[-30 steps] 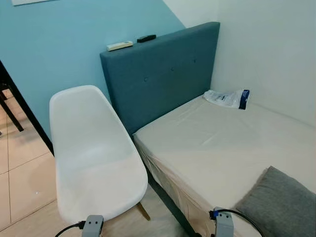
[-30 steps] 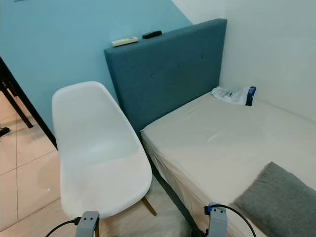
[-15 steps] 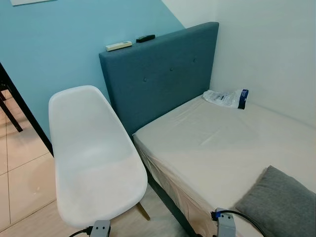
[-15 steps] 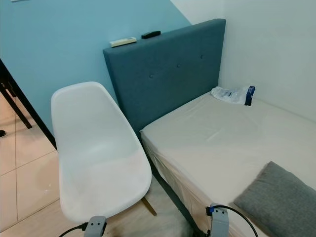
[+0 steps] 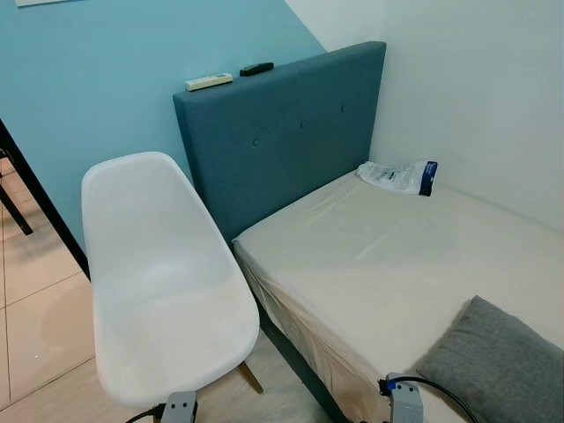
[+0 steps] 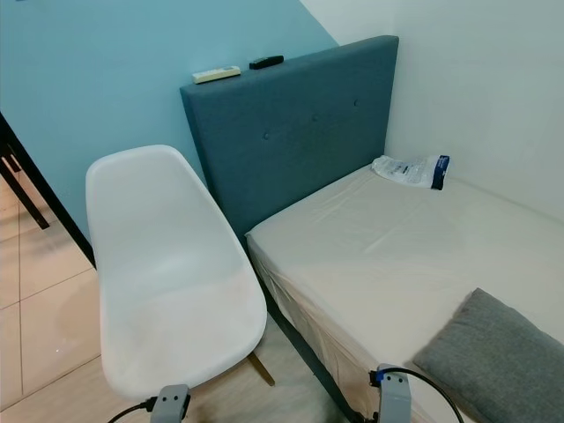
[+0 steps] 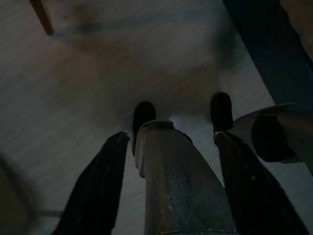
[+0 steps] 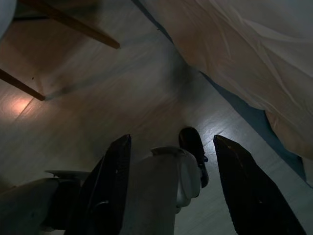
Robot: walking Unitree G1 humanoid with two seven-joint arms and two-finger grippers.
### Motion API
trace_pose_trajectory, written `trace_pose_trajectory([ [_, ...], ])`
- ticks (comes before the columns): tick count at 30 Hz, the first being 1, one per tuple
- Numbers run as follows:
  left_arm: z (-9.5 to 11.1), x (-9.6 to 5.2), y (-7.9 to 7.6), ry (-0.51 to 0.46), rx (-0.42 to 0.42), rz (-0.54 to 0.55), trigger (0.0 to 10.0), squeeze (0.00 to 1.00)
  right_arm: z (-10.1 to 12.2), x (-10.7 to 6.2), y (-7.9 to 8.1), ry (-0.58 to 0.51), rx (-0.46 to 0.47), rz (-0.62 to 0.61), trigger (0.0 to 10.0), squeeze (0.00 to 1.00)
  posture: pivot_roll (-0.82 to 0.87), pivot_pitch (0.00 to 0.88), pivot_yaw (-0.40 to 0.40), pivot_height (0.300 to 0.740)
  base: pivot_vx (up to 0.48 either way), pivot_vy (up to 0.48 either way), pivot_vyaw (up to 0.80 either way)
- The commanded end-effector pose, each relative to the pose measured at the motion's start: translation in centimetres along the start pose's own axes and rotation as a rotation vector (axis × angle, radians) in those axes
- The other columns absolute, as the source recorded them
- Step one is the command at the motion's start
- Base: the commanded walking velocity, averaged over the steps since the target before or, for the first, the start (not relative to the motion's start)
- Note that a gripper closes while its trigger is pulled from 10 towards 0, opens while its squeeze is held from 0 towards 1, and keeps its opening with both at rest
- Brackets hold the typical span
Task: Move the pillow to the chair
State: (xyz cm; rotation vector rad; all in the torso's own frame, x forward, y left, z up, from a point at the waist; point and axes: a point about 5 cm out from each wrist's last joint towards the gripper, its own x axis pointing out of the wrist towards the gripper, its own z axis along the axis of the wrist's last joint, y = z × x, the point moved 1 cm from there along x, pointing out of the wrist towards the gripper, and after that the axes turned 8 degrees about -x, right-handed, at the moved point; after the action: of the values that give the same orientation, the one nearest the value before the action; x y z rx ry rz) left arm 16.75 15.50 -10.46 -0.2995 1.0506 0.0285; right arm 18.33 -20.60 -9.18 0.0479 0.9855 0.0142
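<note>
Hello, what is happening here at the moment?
The robot stands facing a bed and a white chair, and nothing is being handled. The grey pillow lies on the near end of the mattress, on the robot's right, apart from the chair, whose seat has nothing on it. Both arms hang low: the left gripper and the right gripper point down at the floor with fingers spread, holding nothing. A plastic packet lies near the headboard.

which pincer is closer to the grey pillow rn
Right. The right pincer hangs open over the floor beside the bed, just short of the grey pillow. The left pincer hangs open further off, in front of the white chair.
</note>
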Motion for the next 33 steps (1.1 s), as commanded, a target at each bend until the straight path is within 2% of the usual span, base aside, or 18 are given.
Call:
trace_pose_trajectory([
  [1, 0.3, -0.1, 0.5, -0.008, -0.016, 0.018, 10.0, 1.0, -0.3, 0.0, 0.2, 0.01, -0.022, 0.004, 10.0, 0.28, -0.09, 0.0, 0.006, 0.74, 0.0, 0.0, 0.0],
  [2, 0.4, -0.1, 0.5, -0.011, -0.022, 0.017, 10.0, 1.0, -0.3, 0.0, 0.1, 0.008, -0.034, 0.001, 10.0, 0.8, -0.09, 0.0, 0.006, 0.74, 0.0, 0.0, 0.0],
  [3, 0.4, 0.0, 0.5, -0.014, -0.026, 0.019, 10.0, 1.0, -0.2, 0.0, 0.1, 0.006, -0.042, 0.0, 10.0, 1.0, -0.09, 0.0, 0.006, 0.74, 0.0, 0.0, 0.0],
  [9, 0.7, 0.0, 0.4, -0.03, -0.059, 0.013, 10.0, 1.0, -0.2, 0.0, 0.0, 0.004, -0.047, -0.002, 10.0, 1.0, -0.09, 0.0, 0.007, 0.74, 0.0, 0.0, 0.0],
  [11, 1.7, 0.1, 0.1, -0.075, -0.125, 0.0, 10.0, 1.0, 0.0, -0.1, -0.3, -0.013, -0.034, -0.041, 10.0, 1.0, -0.09, 0.0, 0.01, 0.74, 0.0, 0.0, 0.0],
  [12, 1.7, 0.1, 0.1, -0.075, -0.125, 0.0, 10.0, 1.0, 0.0, -0.1, -0.3, -0.013, -0.034, -0.041, 10.0, 1.0, -0.09, 0.0, 0.01, 0.74, 0.0, 0.0, 0.0],
  [13, 2.5, 0.1, -0.1, -0.103, -0.153, -0.014, 10.0, 1.0, 0.2, -0.1, -0.7, -0.028, -0.011, -0.064, 10.0, 0.84, -0.08, 0.0, 0.009, 0.74, 0.0, 0.0, 0.0],
  [14, 2.5, 0.1, -0.1, -0.103, -0.153, -0.014, 10.0, 1.0, 0.2, -0.1, -0.7, -0.028, -0.011, -0.064, 10.0, 0.84, -0.08, 0.0, 0.009, 0.74, 0.0, 0.0, 0.0],
  [15, 3.2, 0.2, -0.2, -0.127, -0.17, -0.025, 10.0, 0.68, 0.5, -0.1, -0.9, -0.046, 0.017, -0.077, 10.0, 0.42, -0.08, 0.0, 0.008, 0.74, 0.0, 0.0, 0.0],
  [16, 4.0, 0.2, -0.4, -0.157, -0.187, -0.041, 10.0, 0.0, 1.1, -0.1, -1.2, -0.076, 0.049, -0.09, 10.0, 0.0, -0.08, 0.0, 0.012, 0.74, 0.0, 0.0, 0.0],
  [20, 5.5, 0.1, -0.7, -0.2, -0.198, -0.065, 9.8, 0.0, 2.2, -0.1, -1.4, -0.126, 0.09, -0.102, 10.0, 0.0, -0.08, 0.0, 0.018, 0.74, 0.0, 0.0, 0.0],
  [21, 5.7, 0.1, -0.8, -0.206, -0.204, -0.078, 0.0, 0.0, 2.5, -0.1, -1.4, -0.133, 0.094, -0.099, 10.0, 0.0, -0.09, 0.0, 0.019, 0.74, 0.0, 0.0, 0.0],
  [28, 5.7, 0.2, -1.1, -0.196, -0.191, -0.091, 0.0, 0.0, 3.4, 0.1, -0.8, -0.158, 0.093, -0.085, 10.0, 0.0, -0.09, 0.0, 0.028, 0.74, 0.0, 0.0, 0.0],
  [29, 5.5, 0.2, -1.0, -0.188, -0.18, -0.08, 3.3, 0.0, 3.4, 0.1, -0.7, -0.16, 0.093, -0.082, 10.0, 0.0, -0.09, 0.0, 0.029, 0.74, 0.0, 0.0, 0.0],
  [30, 5.4, 0.2, -1.0, -0.185, -0.17, -0.073, 10.0, 0.0, 3.4, 0.1, -0.7, -0.159, 0.091, -0.078, 10.0, 0.0, -0.09, 0.0, 0.03, 0.74, 0.0, 0.0, 0.0],
  [32, 5.3, 0.2, -1.0, -0.182, -0.164, -0.069, 10.0, 0.0, 3.4, 0.1, -0.6, -0.159, 0.09, -0.075, 10.0, 0.0, -0.09, 0.0, 0.03, 0.74, 0.0, 0.0, 0.0],
  [33, 5.2, 0.2, -1.0, -0.181, -0.174, -0.075, 10.0, 1.0, 3.5, 0.1, -0.6, -0.165, 0.087, -0.074, 10.0, 0.0, -0.09, 0.0, 0.029, 0.74, 0.0, 0.0, 0.0],
])
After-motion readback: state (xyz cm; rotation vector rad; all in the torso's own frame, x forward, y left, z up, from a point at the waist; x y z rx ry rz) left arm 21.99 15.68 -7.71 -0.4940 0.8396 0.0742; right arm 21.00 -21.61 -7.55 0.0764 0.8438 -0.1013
